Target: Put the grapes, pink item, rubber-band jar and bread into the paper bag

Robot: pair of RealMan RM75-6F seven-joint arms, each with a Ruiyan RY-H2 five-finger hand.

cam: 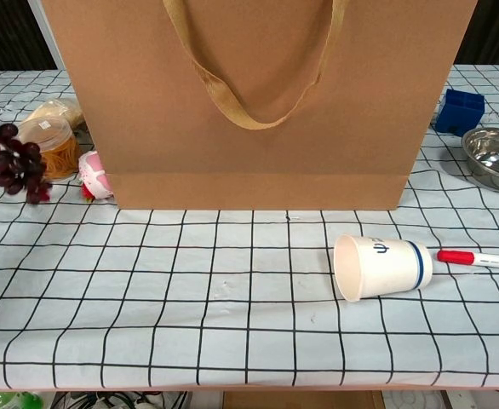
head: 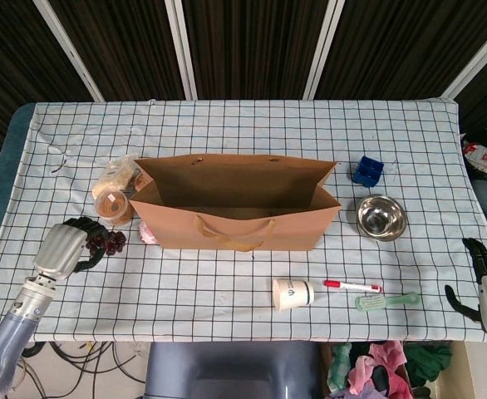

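I'm looking down on a table draped in a white cloth with a black grid [head: 227, 291], and dark ribbed wall panels split by slanted white strips [head: 252, 50] are running behind it. Black cables [head: 86, 357] are trailing over the floor below.

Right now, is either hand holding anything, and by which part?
The left hand holds the grapes by the bunch's left end, clear of the table. The right hand holds nothing.

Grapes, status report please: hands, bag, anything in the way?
Left robot hand holds the grapes, lifted beside the paper bag. Right robot hand idle at table edge, holding nothing. Bag upright, open; nothing blocking.
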